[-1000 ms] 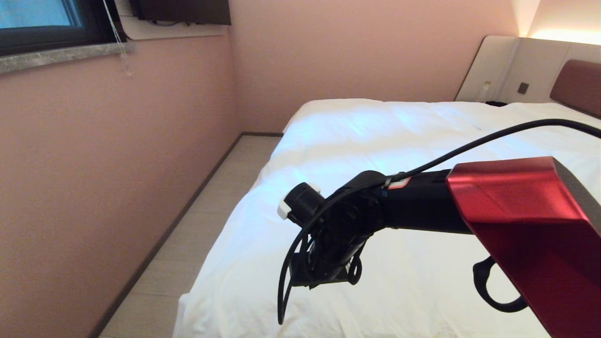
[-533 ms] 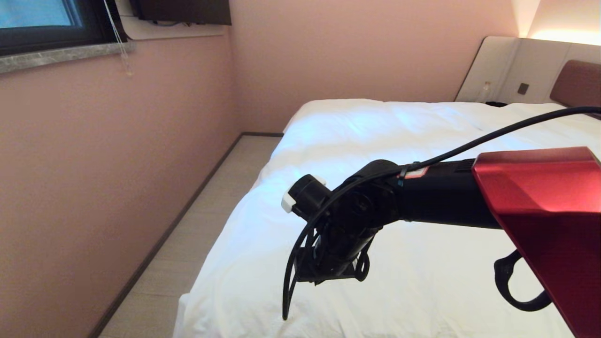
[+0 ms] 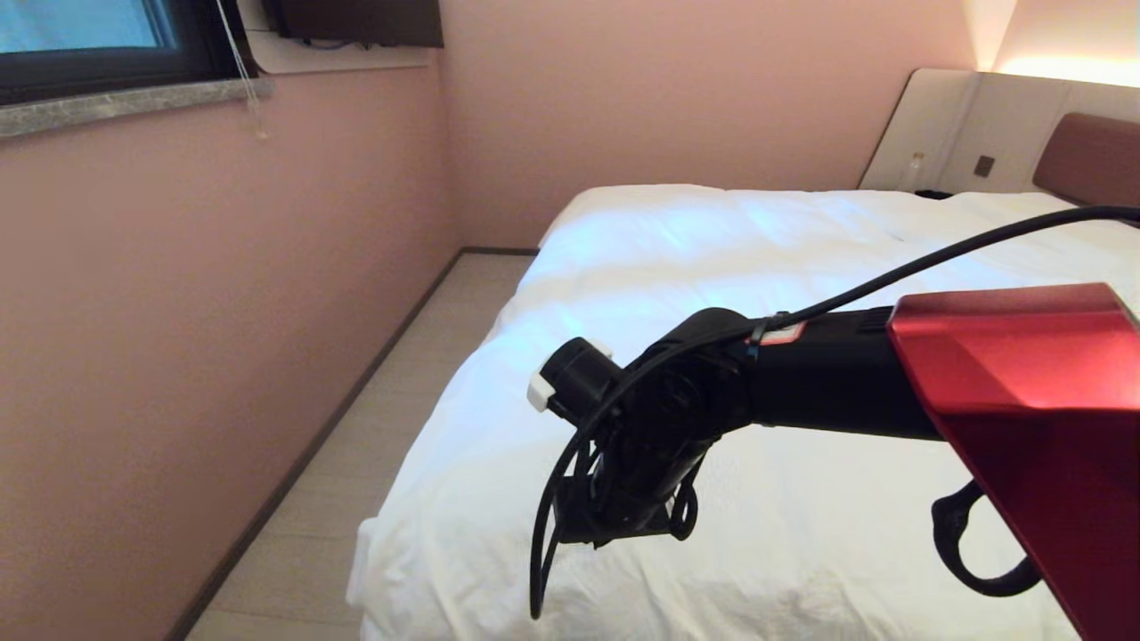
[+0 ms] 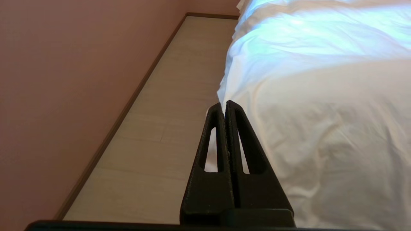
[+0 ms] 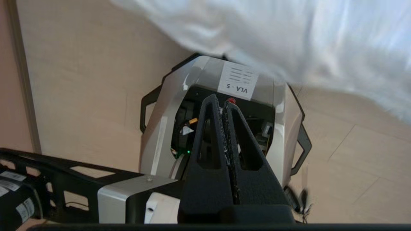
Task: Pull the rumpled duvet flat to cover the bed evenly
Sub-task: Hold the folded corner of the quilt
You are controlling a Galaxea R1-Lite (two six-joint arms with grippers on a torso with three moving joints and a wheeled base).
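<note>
Our left gripper (image 4: 223, 107) hangs pinched empty beside the bed (image 3: 570, 214), the soft, bulky duvet (image 3: 802, 525) sprawls over it; we judge its near corner the best handhold; our right gripper (image 5: 223, 102), clamped on nothing, points floorward

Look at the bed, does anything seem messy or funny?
Nothing much. The puffy white duvet lies mostly flat over the low white bed, with soft wrinkles near the front corner. Nothing looks spilled or broken.

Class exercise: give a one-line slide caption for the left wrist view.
Shut left gripper hangs empty beside the duvet edge, above the pale floor along the pink wall.
</note>
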